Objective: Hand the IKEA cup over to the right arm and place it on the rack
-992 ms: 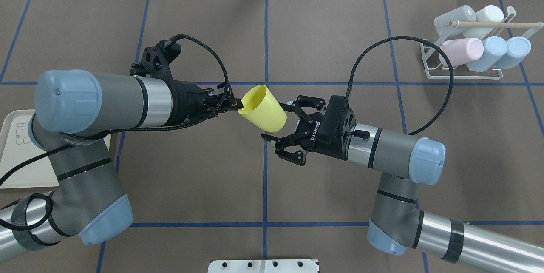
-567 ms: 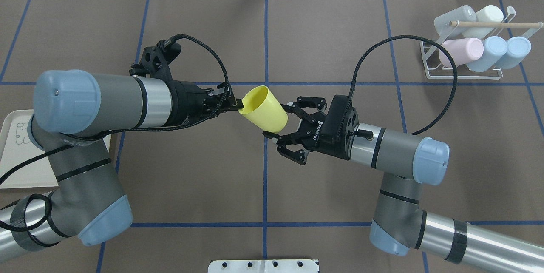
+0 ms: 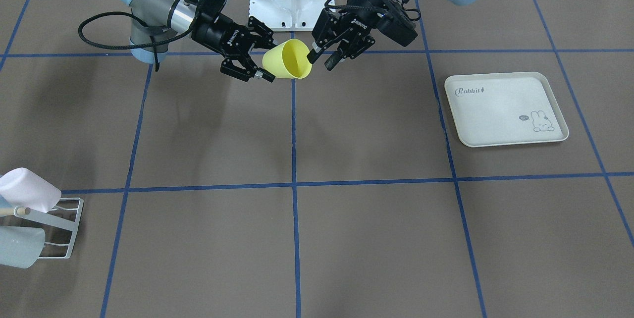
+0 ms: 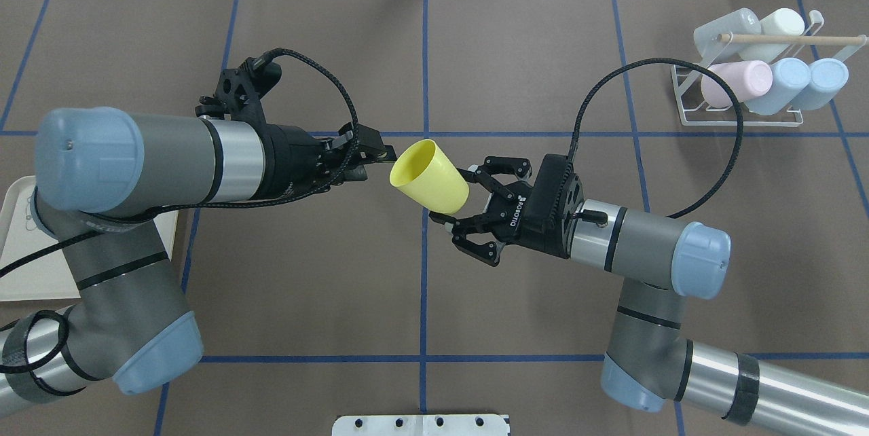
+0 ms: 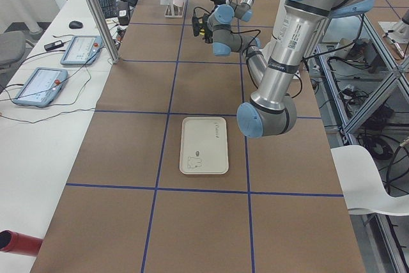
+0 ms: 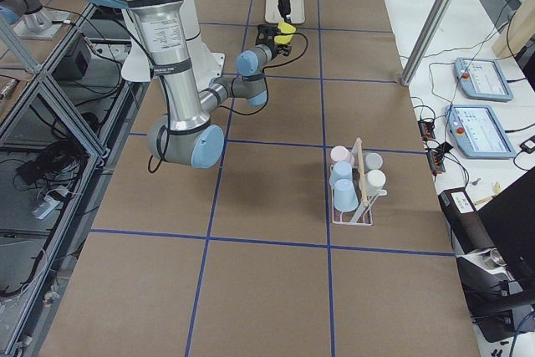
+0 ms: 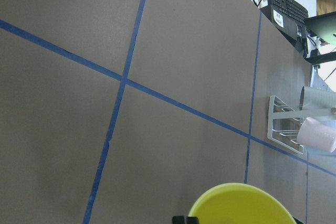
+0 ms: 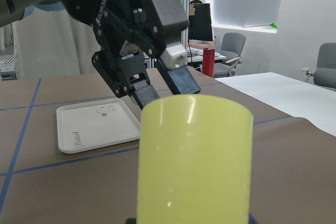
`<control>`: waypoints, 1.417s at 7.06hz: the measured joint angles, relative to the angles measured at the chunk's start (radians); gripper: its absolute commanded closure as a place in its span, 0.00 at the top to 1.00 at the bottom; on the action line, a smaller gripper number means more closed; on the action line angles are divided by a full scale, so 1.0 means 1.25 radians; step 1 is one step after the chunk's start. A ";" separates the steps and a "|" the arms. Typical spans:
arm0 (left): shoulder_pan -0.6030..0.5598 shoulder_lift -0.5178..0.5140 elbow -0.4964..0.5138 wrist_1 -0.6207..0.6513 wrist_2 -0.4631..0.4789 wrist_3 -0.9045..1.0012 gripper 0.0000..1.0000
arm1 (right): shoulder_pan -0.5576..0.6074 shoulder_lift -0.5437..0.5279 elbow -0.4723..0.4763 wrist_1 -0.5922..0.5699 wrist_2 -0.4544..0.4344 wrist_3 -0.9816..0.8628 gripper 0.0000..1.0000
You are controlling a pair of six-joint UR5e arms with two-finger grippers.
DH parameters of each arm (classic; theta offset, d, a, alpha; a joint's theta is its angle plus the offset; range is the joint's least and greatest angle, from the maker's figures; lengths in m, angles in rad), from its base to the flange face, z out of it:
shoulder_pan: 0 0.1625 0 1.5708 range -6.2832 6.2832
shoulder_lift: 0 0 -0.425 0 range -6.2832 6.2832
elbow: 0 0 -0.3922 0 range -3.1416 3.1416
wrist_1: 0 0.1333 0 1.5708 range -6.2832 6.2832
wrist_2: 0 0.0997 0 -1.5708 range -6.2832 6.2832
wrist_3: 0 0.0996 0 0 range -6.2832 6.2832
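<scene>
Overhead exterior view: handover in mid-air above the middle of the table [image 4: 516, 49]. The yellow IKEA cup [image 4: 429, 176] lay tilted between the two arms, its mouth toward the left gripper [image 4: 375, 161] and its base toward the right gripper [image 4: 453, 193]. The right gripper's jaws were closed across the base end and carried the cup. The left gripper's jaws stood apart at the rim and did not pinch the wall. The rack [image 4: 740, 122] stood well apart at the far right, bearing several pastel cups [image 4: 736, 83]; the yellow cup was not on it.

Handling (judged): a light, thin-walled plastic cup, stiff near the base, springy at the mouth, smooth and tapered. A grip across the lower body, as held, seemed soundest. A hard squeeze near the rim could flex it, and the taper could let it slide.

The right wrist-mounted view showed the left fingers plainly spread behind the rim. The front-facing view showed the whole rabbit-print tray [image 3: 500, 110]. Both side views rendered the grasp too small to judge
</scene>
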 measured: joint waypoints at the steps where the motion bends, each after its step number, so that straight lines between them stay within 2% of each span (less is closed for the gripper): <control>1: -0.004 0.006 -0.021 0.042 -0.002 0.016 1.00 | 0.003 -0.006 0.007 -0.023 0.000 0.000 0.03; 2: -0.006 0.020 -0.054 0.108 -0.002 0.058 1.00 | 0.013 -0.014 0.033 -0.091 0.004 0.000 0.00; 3: -0.011 0.047 -0.095 0.177 -0.002 0.114 1.00 | 0.030 -0.021 0.083 -0.207 0.016 0.000 0.00; 4: -0.021 0.090 -0.138 0.234 -0.002 0.181 1.00 | 0.055 -0.023 0.149 -0.359 0.036 -0.002 0.00; 6: -0.050 0.189 -0.206 0.281 -0.002 0.294 1.00 | 0.137 -0.023 0.252 -0.641 0.110 -0.031 0.00; 8: -0.071 0.248 -0.225 0.287 -0.002 0.398 1.00 | 0.290 -0.026 0.286 -0.846 0.227 -0.203 0.00; 10: -0.117 0.315 -0.229 0.287 -0.005 0.536 1.00 | 0.437 -0.053 0.296 -0.980 0.256 -0.444 0.00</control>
